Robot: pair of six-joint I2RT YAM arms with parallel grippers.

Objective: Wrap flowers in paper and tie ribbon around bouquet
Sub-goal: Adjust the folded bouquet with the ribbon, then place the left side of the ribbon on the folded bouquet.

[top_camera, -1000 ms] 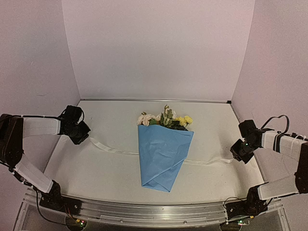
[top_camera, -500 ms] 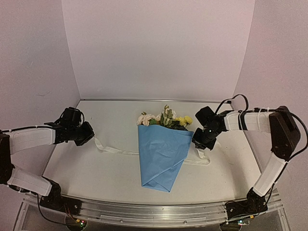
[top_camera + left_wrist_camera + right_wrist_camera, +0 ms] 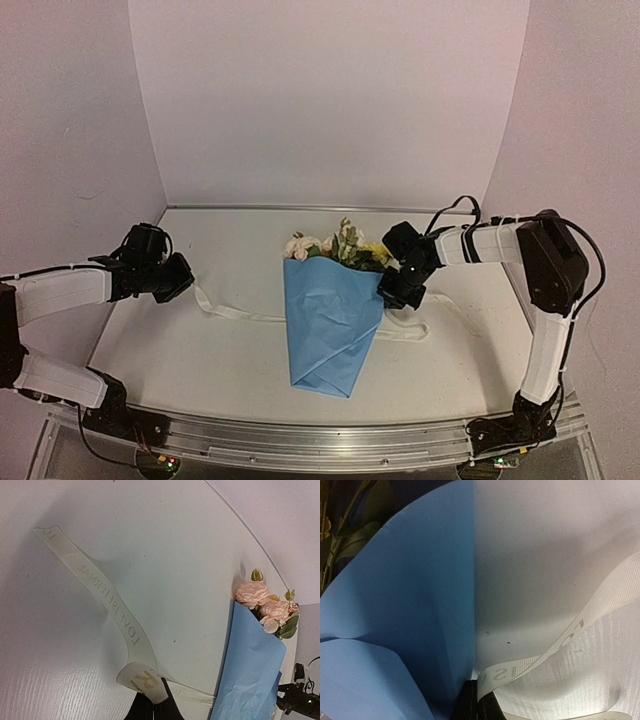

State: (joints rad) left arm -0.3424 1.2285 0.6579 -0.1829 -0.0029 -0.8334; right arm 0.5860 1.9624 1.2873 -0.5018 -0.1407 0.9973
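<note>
At the middle of the tabletop lies the bouquet. Its flowers point toward the back wall, and the stems are hidden inside the light-blue paper cone, whose tip faces the near edge. The ribbon, off-white with printed lettering, passes beneath the cone and lies slack on both sides. Its left part is pinched in the left tool, which is closed tight and well apart from the cone. Its right part is pinched in the right tool, likewise closed, just beside the cone's right edge.
</note>
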